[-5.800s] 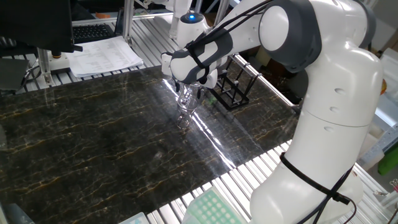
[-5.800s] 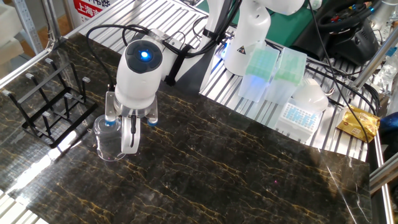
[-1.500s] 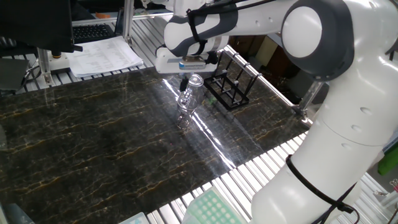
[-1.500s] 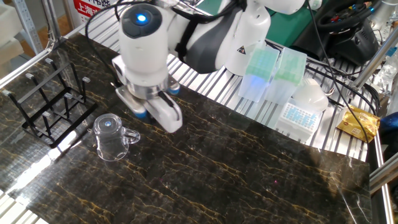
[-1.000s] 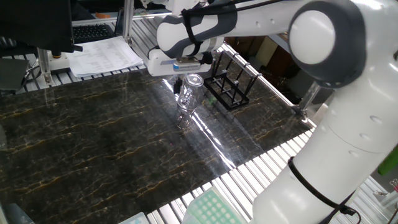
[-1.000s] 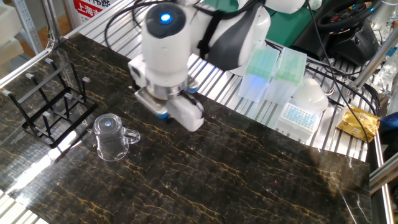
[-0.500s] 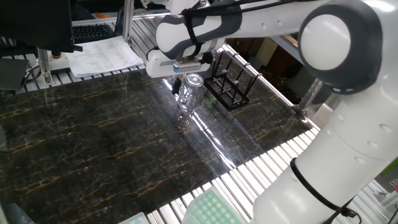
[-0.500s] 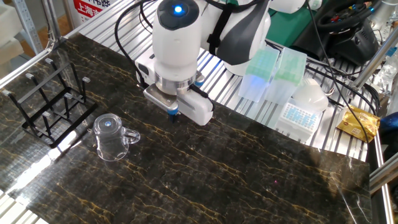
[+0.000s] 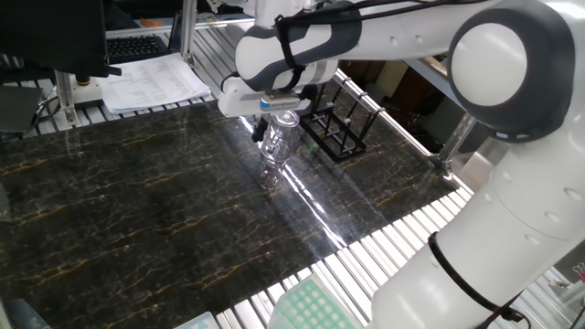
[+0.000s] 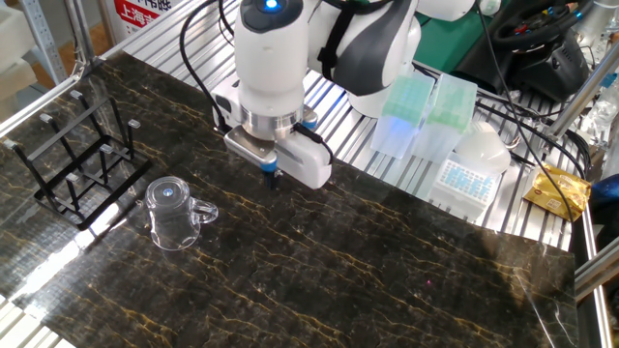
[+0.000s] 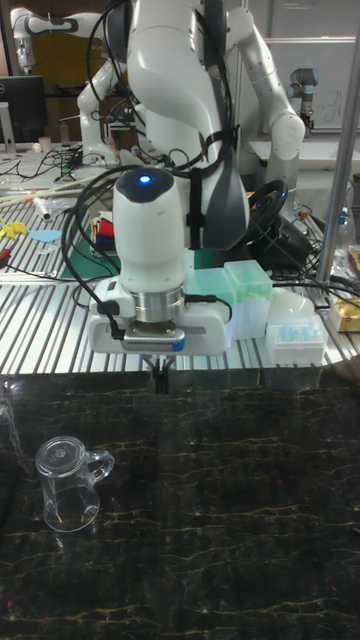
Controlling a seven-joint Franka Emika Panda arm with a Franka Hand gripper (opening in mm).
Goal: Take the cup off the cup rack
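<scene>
Standing upside down on the dark marble tabletop (image 10: 406,280), the clear glass cup (image 10: 174,215) w/ side handle is off the black wire cup rack (image 10: 82,164), which sits empty just beside it. Gripper (image 11: 160,380) hangs above table further back, apart from cup, fingers together, holding nothing. Pipette tip boxes (image 10: 426,116) behind.
</scene>
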